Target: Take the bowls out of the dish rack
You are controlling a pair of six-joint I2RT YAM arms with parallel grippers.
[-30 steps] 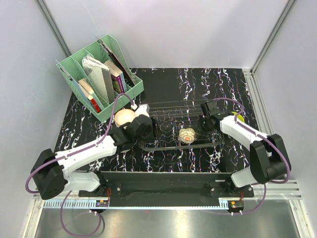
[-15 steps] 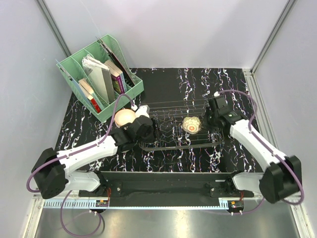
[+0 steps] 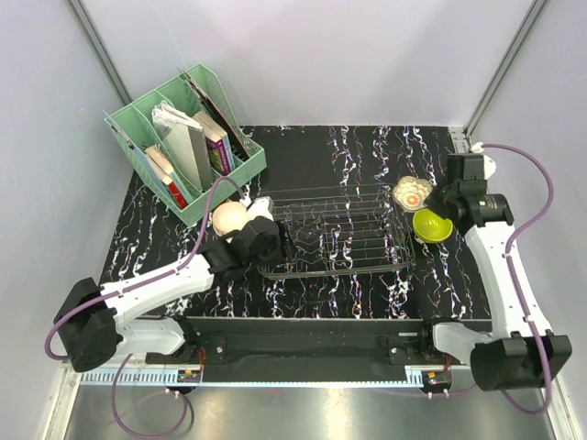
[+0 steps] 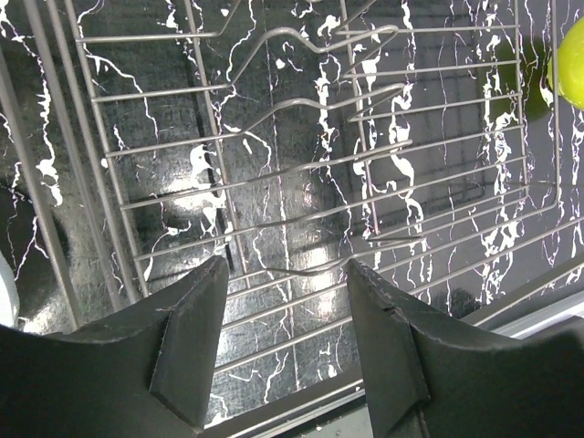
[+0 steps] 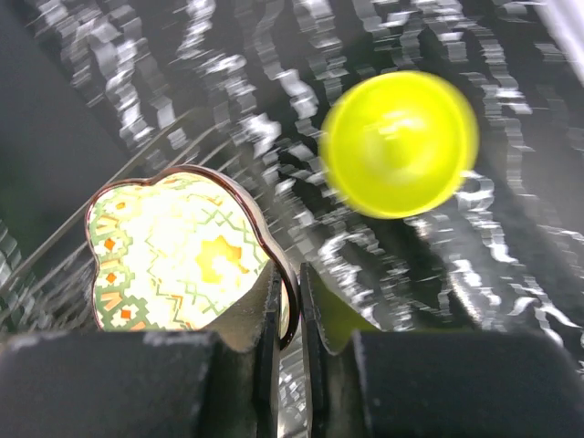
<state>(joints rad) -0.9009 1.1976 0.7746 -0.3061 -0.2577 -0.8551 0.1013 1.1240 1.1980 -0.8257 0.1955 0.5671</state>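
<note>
**Marbled black table carries a rack, two bowls and an organiser**

The black table top with white marble veins [image 3: 303, 147] bears a low rectangular dish rack of thin dark wire [image 3: 339, 234] at its middle. Just left of the rack sits a round tan bowl [image 3: 229, 217], and just right of it a bright yellow-green bowl [image 3: 431, 225]. At the far left corner stands a mint-green plastic file organiser [image 3: 246, 172] holding books [image 3: 197, 151].

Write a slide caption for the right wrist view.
Right gripper holds a patterned bowl by its rim, yellow-green bowl beyond.

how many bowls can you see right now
3: a tan bowl left of the dish rack, a patterned bowl in the right pincer, a yellow-green bowl right of the rack.
</note>
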